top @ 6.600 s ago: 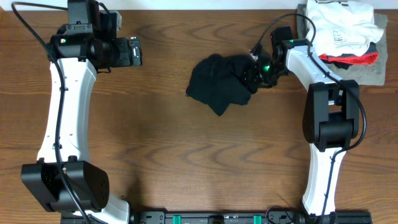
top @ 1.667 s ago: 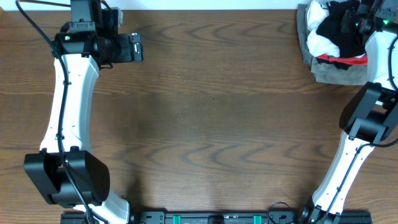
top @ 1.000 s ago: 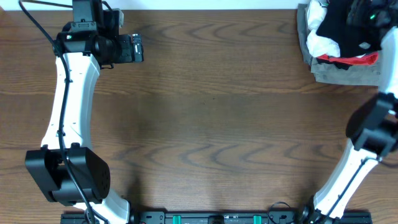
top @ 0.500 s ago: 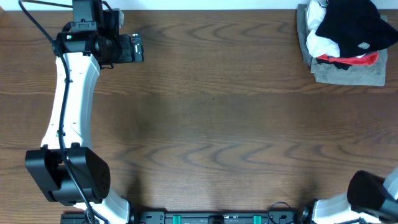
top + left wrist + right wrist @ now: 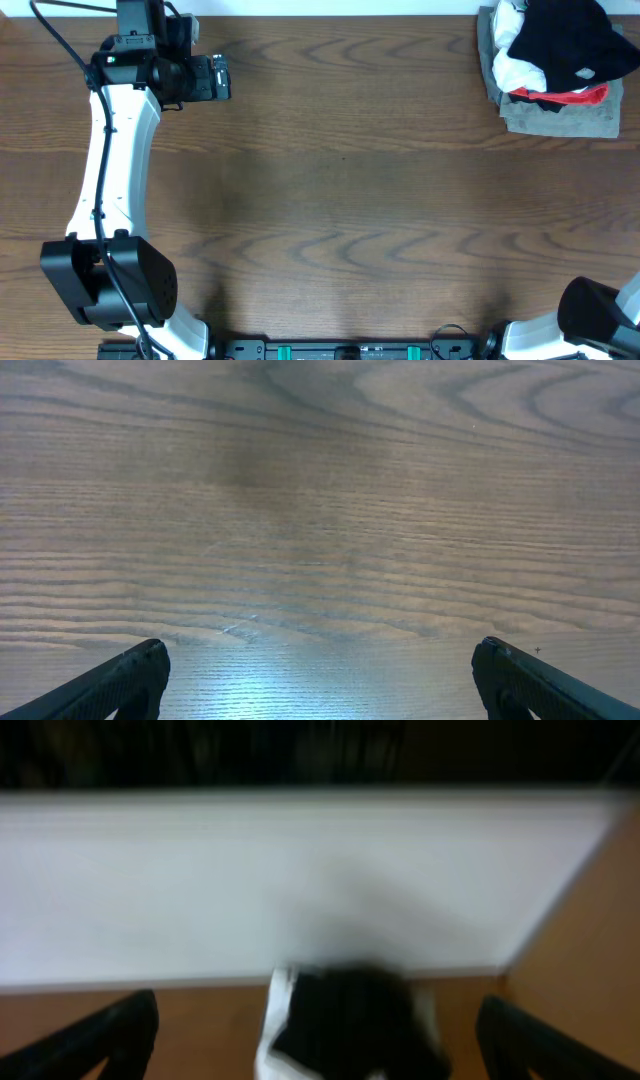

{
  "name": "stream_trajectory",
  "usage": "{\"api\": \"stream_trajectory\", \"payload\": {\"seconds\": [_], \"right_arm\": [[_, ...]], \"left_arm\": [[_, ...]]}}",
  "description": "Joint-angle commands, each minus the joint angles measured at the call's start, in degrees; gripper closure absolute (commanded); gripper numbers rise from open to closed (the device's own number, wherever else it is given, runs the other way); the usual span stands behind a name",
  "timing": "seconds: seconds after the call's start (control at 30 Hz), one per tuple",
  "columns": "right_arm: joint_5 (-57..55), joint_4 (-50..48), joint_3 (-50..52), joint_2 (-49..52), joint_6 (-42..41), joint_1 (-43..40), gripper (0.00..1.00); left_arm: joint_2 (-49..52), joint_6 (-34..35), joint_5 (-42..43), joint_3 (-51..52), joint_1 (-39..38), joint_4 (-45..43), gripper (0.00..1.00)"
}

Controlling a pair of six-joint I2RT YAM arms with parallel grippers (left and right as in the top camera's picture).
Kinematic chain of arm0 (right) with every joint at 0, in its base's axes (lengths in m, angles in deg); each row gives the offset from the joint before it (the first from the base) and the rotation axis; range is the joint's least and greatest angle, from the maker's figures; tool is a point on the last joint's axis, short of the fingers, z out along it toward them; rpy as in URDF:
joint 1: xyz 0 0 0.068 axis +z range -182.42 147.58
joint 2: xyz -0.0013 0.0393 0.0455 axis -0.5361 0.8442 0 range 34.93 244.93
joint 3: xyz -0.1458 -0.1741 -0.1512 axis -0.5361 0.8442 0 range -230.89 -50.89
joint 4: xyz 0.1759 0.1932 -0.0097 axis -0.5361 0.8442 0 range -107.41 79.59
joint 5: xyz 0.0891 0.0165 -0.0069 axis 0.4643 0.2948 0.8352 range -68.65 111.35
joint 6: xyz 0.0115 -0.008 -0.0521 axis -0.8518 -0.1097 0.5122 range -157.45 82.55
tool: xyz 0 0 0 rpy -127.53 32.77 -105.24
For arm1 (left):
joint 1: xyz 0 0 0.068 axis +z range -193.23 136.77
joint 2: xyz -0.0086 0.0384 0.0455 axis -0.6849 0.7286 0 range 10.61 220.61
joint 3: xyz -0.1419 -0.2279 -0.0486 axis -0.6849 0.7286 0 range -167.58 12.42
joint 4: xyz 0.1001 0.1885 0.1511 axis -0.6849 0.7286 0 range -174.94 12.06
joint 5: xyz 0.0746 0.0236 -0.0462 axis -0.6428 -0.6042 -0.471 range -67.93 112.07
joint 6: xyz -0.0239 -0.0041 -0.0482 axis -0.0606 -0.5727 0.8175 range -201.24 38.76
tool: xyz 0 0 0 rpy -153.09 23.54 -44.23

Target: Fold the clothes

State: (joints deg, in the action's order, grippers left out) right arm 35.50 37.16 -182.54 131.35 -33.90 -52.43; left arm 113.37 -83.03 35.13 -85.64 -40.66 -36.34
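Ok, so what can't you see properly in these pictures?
- Black T-shirt: just a dark smudge in the blurred right wrist view. Overhead, its white print is too small to read.
- White garment and grey garment: overhead, mostly buried under what lies on them.
- Right gripper: outside the overhead view. Only its fingertips show in its own wrist view.

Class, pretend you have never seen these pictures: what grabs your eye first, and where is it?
The black T-shirt stands out, heaped on a pile of clothes at the far right corner of the table. Next comes the long white left arm along the left side, its fingers spread wide over bare wood.
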Motion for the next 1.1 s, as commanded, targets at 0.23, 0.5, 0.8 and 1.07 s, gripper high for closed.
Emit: {"api": "stream_trajectory", "payload": {"seconds": [0.23, 0.5, 0.8, 1.07], "right_arm": [[-8.76, 1.07, 12.11, -14.78, 0.81, 6.78, 0.01], [-4.66, -22.97, 52.35, -35.58, 0.83, 11.26, 0.01], [-4.68, -36.81, 90.71, -56.68, 0.83, 13.33, 0.01], [-4.96, -56.37, 116.39, -71.67, 0.83, 13.29, 0.01]], "left_arm": [[0.66, -0.94, -0.70, 0.35, 0.26, -0.04, 0.02], [0.66, -0.94, -0.70, 0.35, 0.26, -0.04, 0.02], [0.66, -0.94, -0.70, 0.35, 0.26, -0.04, 0.02], [0.66, -0.94, -0.70, 0.35, 0.26, -0.02, 0.02]]}}
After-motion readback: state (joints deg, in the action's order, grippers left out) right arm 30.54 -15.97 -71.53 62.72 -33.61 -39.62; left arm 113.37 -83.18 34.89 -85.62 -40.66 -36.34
